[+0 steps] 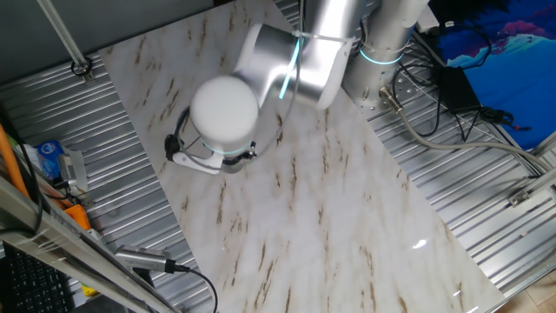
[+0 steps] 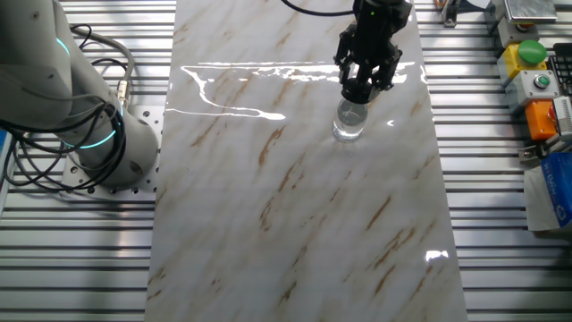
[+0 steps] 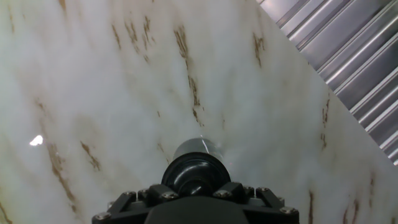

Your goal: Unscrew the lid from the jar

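The clear jar (image 2: 349, 123) stands upright on the marble board (image 2: 295, 224), towards its far right part. My gripper (image 2: 362, 89) is held tilted over it, and its black fingers (image 3: 163, 191) are shut on the black lid (image 3: 196, 174) from both sides. In the hand view the glossy lid sits between the fingers, with the jar's glass rim (image 3: 196, 145) showing just beyond it. I cannot tell whether the lid still touches the jar. In one fixed view the arm's white wrist (image 1: 224, 109) hides the lid and most of the jar.
The marble board lies on a ribbed metal table (image 2: 500, 224). The arm's base (image 2: 89, 125) with cables is at the left. A control box with a green button (image 2: 532, 52) and an orange part (image 2: 542, 118) stand at the right edge. A blue carton (image 1: 49, 157) lies beside the board.
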### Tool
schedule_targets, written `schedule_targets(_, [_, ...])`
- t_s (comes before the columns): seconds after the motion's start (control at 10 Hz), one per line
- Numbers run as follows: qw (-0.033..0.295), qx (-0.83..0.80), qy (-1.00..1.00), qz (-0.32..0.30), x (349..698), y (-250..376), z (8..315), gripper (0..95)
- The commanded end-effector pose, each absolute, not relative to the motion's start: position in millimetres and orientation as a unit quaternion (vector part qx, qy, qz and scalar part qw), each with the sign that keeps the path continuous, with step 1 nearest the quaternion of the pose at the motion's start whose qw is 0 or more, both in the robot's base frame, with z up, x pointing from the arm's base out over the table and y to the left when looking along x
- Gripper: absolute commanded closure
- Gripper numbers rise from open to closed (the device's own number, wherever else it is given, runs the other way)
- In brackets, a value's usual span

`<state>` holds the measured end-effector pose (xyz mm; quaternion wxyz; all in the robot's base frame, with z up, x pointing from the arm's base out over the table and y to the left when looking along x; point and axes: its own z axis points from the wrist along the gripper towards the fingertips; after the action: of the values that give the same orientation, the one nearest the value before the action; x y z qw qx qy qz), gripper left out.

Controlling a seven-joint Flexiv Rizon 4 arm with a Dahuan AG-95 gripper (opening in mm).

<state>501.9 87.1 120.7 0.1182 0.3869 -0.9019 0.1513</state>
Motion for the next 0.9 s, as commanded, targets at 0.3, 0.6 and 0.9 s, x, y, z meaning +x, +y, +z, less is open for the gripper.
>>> schedule_targets(0.3, [0.123,0.387,-0.899,0.163,501.9,86.4,120.2,95.0])
schedule_targets(0.6, [0.124,0.387,-0.899,0.166,501.1,86.5,119.7,95.0])
schedule_targets(0.9, [0.123,0.387,-0.898,0.168,501.0,86.5,119.6,95.0])
